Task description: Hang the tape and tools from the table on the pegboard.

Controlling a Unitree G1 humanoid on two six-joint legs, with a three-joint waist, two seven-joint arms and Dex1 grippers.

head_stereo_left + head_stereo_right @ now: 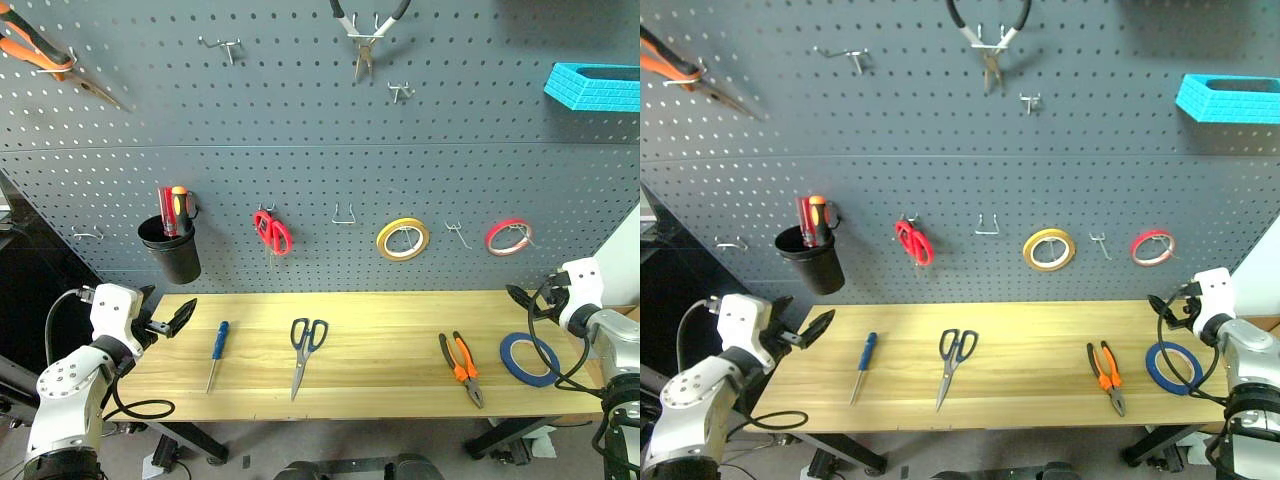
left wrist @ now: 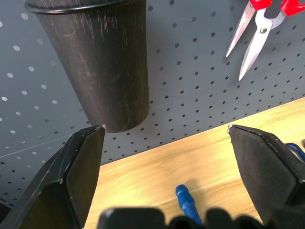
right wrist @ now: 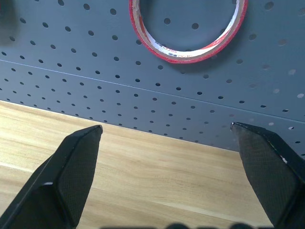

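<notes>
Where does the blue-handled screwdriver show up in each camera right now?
Left eye view: screwdriver on the table, left of the dark-handled scissors.
Right eye view: same spot.
Left wrist view: just its blue handle end, low between the fingers.
Right wrist view: not in it.
Shared landmark: the black cup on the pegboard.

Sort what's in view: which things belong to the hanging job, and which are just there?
For the job:
thin blue tape ring
slim blue-handled screwdriver
dark-handled steel scissors
orange-and-black pliers
light wooden table
dark grey pegboard

Just there:
red-handled scissors
yellow tape ring
red tape ring
black cup
</notes>
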